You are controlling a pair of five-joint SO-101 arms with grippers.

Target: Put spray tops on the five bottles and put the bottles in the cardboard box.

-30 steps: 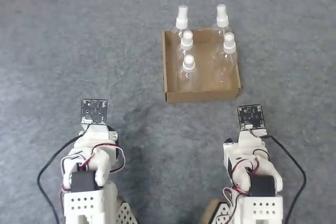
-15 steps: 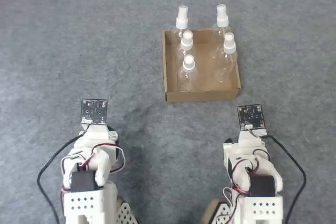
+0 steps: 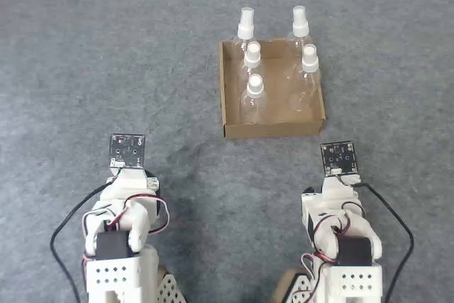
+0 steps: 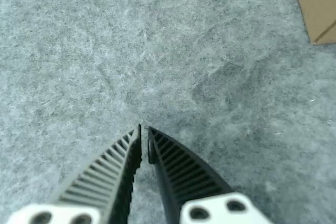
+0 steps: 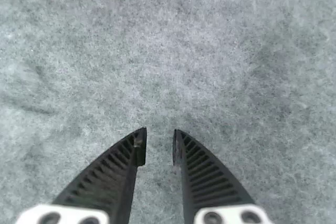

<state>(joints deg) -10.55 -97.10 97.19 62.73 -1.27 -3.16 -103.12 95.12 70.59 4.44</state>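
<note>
Standing upright in the cardboard box (image 3: 225,90) at the far centre-right of the grey felt mat (image 3: 106,69), the five bottles (image 3: 255,101) are each wearing a white spray top (image 3: 255,84), so the task is looking complete. Both arms are sitting folded at the near edge, well apart from the box, presumably parked clear of it. The left gripper (image 4: 144,129) is hanging clenched and empty, while the right gripper (image 5: 159,135) is hanging slightly parted, grasping nothing.
</note>
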